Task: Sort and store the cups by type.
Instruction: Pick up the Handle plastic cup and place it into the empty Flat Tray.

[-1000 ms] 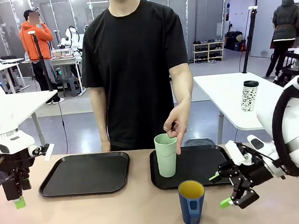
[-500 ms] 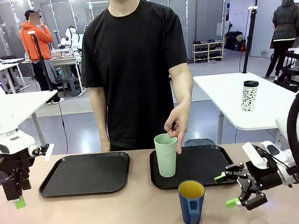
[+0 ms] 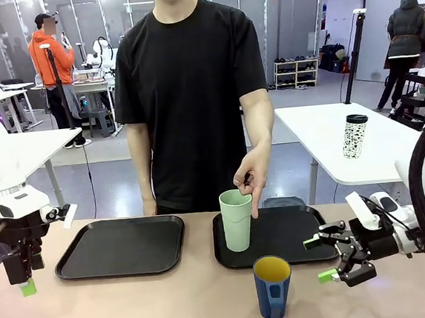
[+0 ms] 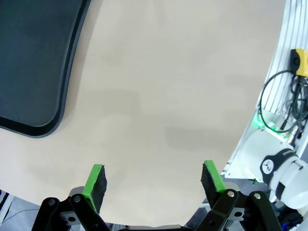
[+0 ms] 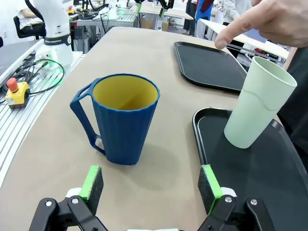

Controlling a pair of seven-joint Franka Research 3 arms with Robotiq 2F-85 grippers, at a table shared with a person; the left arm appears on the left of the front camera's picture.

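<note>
Mug (image 3: 273, 287): stood upright just beside the tray (image 3: 293, 234).
Right gripper (image 3: 318, 260): spread wide, empty.
Left gripper (image 4: 154, 179): parted, empty.
Risk: handle might snag a finger, tipping it.

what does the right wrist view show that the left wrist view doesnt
Right wrist view: dark blue mug on the table, mint-green tumbler on the right tray's corner, the person's hand above it, the open right end effector. Left wrist view: the open left end effector over bare table. Both: tan table, left black tray, white arm base.
</note>
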